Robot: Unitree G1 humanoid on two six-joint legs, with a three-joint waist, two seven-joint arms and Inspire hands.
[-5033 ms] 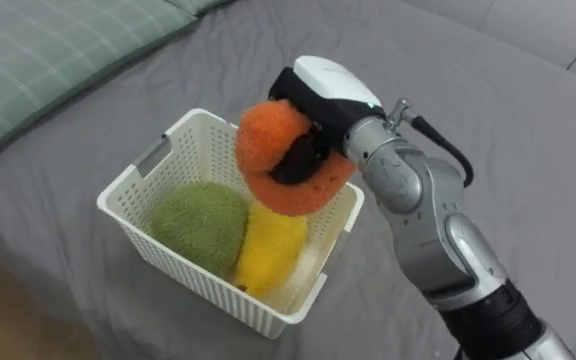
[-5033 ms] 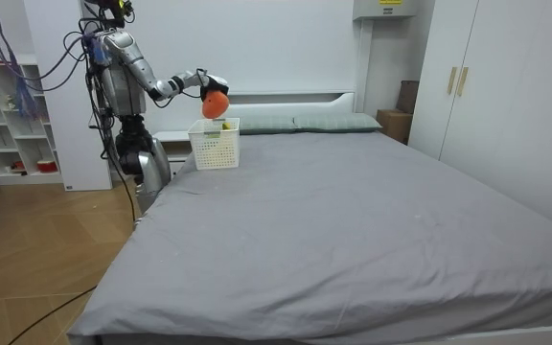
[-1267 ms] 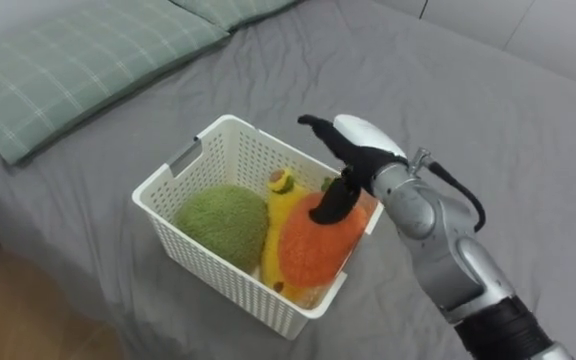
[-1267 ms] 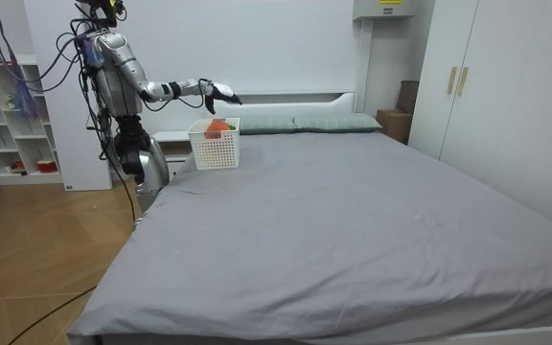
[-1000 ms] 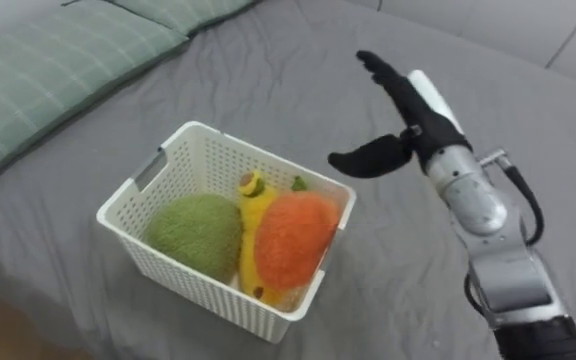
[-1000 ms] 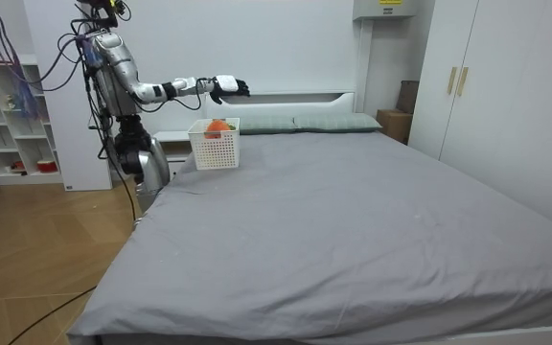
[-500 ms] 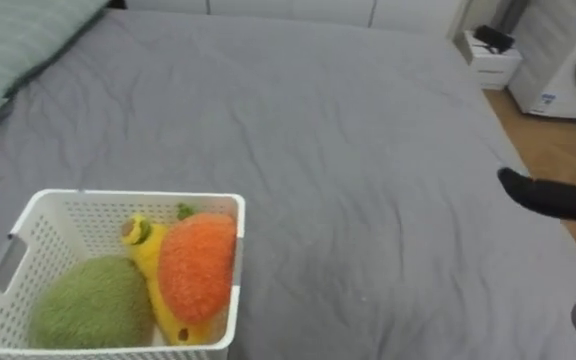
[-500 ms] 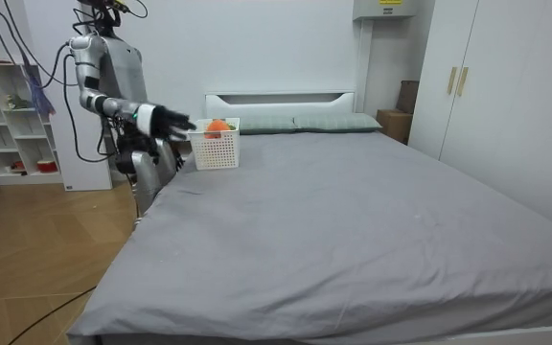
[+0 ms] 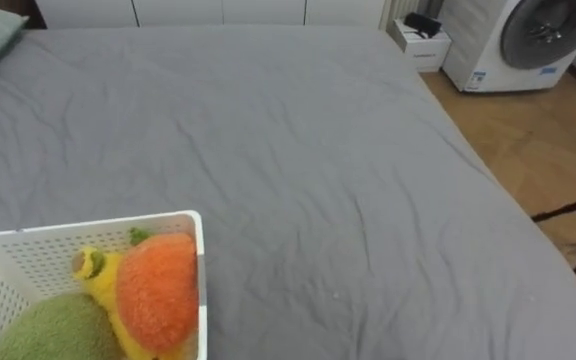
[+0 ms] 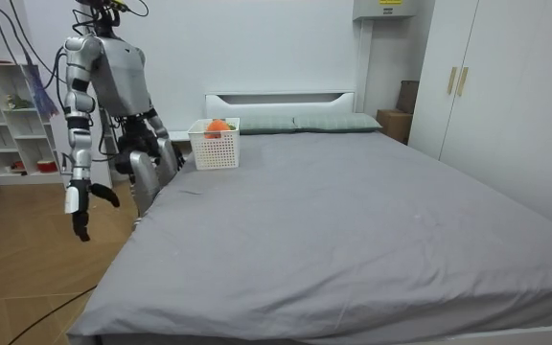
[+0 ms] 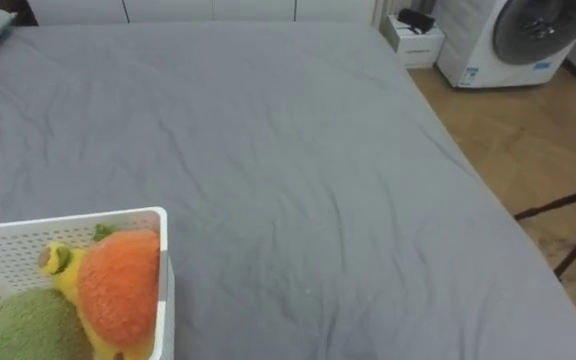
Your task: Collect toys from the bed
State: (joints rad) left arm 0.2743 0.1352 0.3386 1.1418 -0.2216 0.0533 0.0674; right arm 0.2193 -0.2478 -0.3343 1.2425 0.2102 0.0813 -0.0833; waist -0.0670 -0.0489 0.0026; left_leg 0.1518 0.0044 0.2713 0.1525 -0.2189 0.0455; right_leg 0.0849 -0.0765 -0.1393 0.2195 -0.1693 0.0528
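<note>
A grey-sheeted bed (image 9: 298, 150) carries a white lattice basket (image 9: 88, 229) near its head end, close to green checked pillows (image 10: 326, 122); the sheet lies lightly creased.

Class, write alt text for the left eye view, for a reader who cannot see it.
A white basket at the lower left, on a grey bed, holds an orange toy, a yellow toy and a green toy. Wooden floor and a washing machine show beyond the bed at the upper right.

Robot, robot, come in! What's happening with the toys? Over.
Right hand open, hanging down. Toys in basket on bed. Nothing in the way.
</note>
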